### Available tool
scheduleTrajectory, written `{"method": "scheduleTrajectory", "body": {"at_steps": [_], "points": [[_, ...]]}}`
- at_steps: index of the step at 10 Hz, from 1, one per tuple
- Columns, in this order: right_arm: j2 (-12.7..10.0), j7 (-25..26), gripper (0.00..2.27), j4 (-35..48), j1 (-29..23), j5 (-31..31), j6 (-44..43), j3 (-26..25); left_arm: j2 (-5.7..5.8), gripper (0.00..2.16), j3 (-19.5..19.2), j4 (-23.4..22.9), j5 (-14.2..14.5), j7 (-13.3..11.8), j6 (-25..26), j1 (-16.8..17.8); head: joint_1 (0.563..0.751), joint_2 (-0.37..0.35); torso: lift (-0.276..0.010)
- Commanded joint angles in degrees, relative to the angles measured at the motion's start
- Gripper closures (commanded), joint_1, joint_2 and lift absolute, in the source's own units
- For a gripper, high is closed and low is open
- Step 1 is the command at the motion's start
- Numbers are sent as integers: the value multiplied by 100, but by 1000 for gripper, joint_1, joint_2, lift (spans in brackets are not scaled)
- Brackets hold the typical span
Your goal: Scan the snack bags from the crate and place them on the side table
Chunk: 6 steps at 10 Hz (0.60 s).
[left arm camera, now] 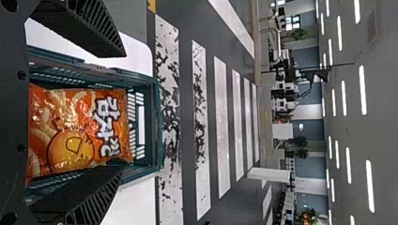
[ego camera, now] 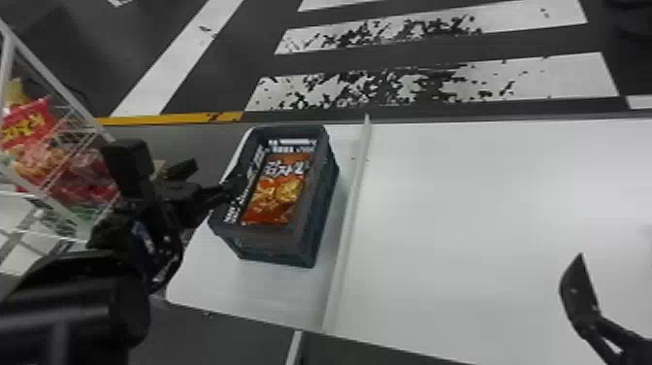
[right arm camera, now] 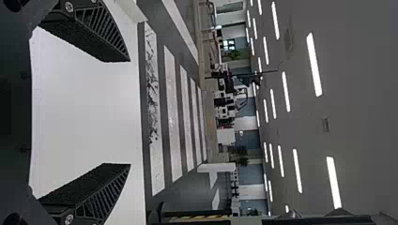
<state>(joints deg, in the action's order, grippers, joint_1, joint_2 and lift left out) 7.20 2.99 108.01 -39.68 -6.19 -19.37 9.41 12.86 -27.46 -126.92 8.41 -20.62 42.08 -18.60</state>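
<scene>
L gripper (left arm camera: 125,108) is wide, empty; snack bag (left arm camera: 77,117) lies just ahead of it, inside crate (ego camera: 264,242). Step is prob. pick-up: next, reach in, close on bag, then scan. R gripper (right arm camera: 129,112) also wide.

white table (ego camera: 233,286): I see its surface run left to right; dark crate (ego camera: 271,238) sits upright on the left part
pale strip (ego camera: 347,218): raised, runs near to far, just right of the crate
wire rack (ego camera: 57,86): left of the table, red packets (ego camera: 29,124) inside
</scene>
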Motion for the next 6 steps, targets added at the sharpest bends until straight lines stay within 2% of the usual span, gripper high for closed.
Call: {"method": "scheduleTrajectory", "body": {"at_steps": [1,3,4,6], "points": [[44,0,87,10,-22,56,0,61,234,-2,4,431,-217,-135,24,269,695,342,-50],[71,0,87,36,-66,100,0,87,393,-2,109,1152,-542,-460,165,797,695,350,-50],[71,0,87,71,-101,126,0,87,551,-2,390,1574,-630,-504,165,1095,695,350,-50],[71,9,87,89,-127,170,18,87,656,-2,882,2277,-982,-698,165,1693,695,350,-50]]}}
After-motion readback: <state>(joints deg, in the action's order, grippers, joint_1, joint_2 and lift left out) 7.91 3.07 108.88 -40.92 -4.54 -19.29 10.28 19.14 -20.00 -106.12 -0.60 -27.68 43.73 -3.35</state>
